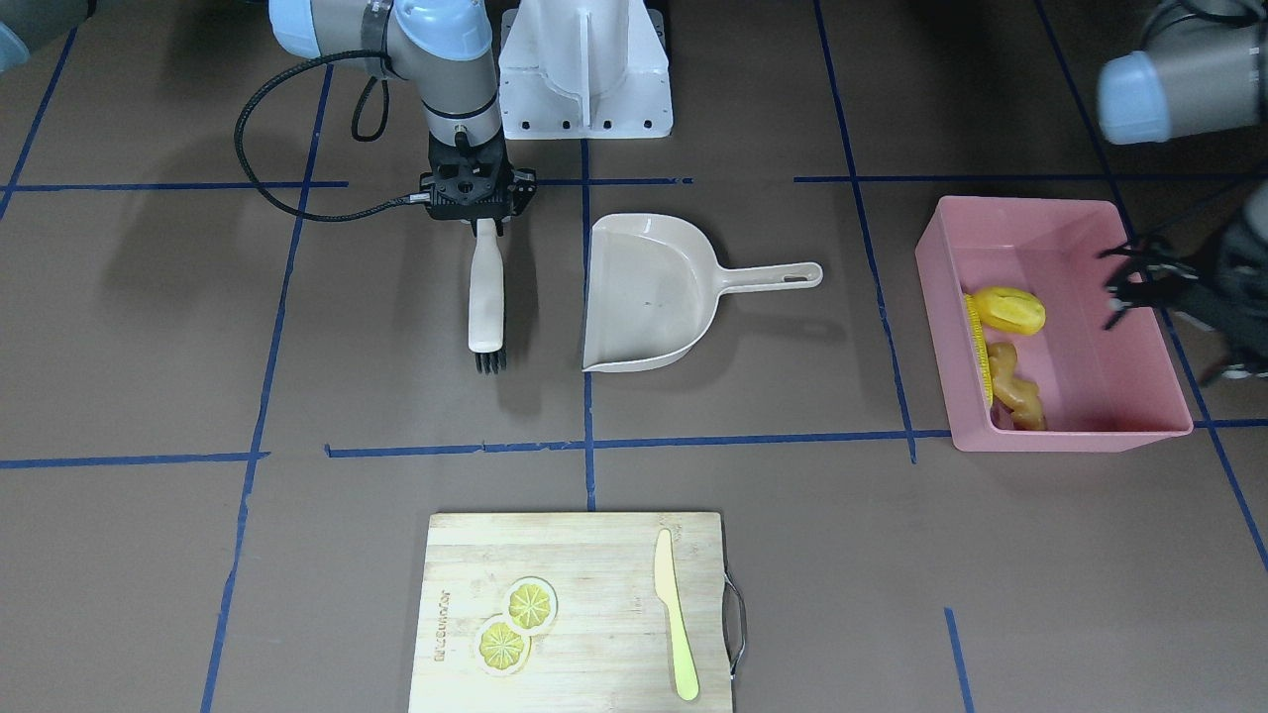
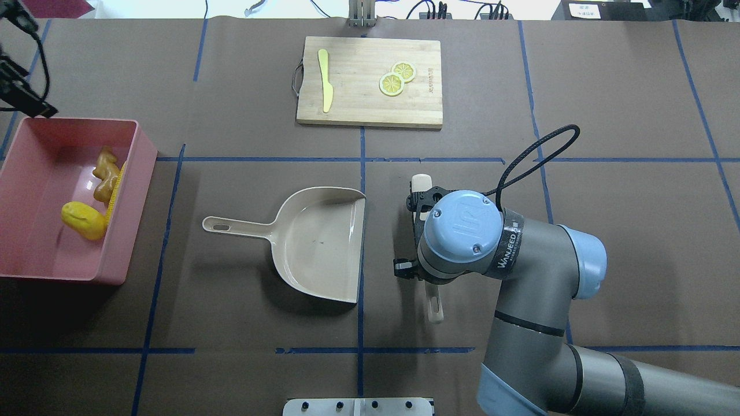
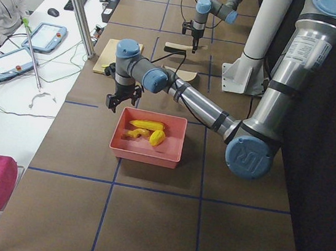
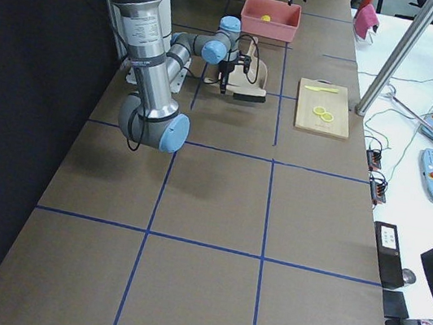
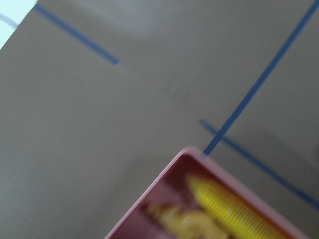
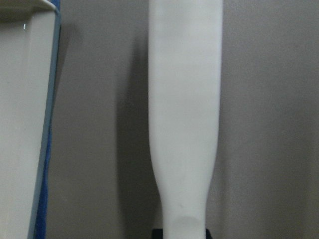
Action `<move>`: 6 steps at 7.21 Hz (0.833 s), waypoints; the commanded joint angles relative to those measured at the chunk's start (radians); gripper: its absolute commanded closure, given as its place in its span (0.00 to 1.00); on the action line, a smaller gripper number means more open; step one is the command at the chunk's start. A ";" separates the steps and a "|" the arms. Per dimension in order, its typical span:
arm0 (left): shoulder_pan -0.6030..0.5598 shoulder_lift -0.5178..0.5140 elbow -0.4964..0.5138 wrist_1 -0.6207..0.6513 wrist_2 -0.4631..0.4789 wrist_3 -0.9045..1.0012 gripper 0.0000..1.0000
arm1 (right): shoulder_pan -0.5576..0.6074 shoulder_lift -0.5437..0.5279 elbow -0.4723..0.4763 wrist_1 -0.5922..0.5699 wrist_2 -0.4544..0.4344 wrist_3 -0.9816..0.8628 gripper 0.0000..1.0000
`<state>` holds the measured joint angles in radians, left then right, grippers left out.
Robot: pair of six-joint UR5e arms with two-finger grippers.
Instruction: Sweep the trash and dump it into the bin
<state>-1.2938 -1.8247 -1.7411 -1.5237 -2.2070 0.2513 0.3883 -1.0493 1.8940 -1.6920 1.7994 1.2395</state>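
The pink bin (image 1: 1139, 396) stands on the table and holds the trash: a corn cob (image 1: 981, 347) along one wall, a yellow lump (image 1: 1008, 309) and a ginger root (image 1: 1017, 388). The bin also shows in the overhead view (image 2: 34, 254) and in the left wrist view (image 5: 185, 155), with the corn cob (image 5: 229, 209) inside. My left gripper (image 1: 1129, 282) hangs open and empty over the bin's outer side. My right gripper (image 1: 477, 213) is shut on the cream handle of a brush (image 1: 485, 297), with its dark bristles pointing down at the table. The brush sits beside the beige dustpan (image 1: 644, 292), which looks empty.
A wooden cutting board (image 1: 594, 555) at the far side carries two lemon slices (image 1: 515, 624) and a yellow-green knife (image 1: 676, 614). The robot's white base plate (image 1: 584, 69) stands behind the dustpan. Blue tape lines cross the brown table.
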 commanded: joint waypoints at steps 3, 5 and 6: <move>-0.209 0.194 0.124 0.086 -0.189 -0.019 0.00 | 0.004 0.000 0.002 0.000 0.000 0.000 1.00; -0.254 0.210 0.103 0.088 -0.189 -0.142 0.00 | 0.049 0.002 0.007 -0.001 0.029 -0.002 1.00; -0.254 0.213 0.101 0.088 -0.189 -0.155 0.00 | 0.099 -0.011 0.016 -0.005 0.076 -0.050 1.00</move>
<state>-1.5378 -1.6177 -1.6345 -1.4363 -2.3946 0.1395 0.4365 -1.0508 1.9019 -1.6936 1.8315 1.2269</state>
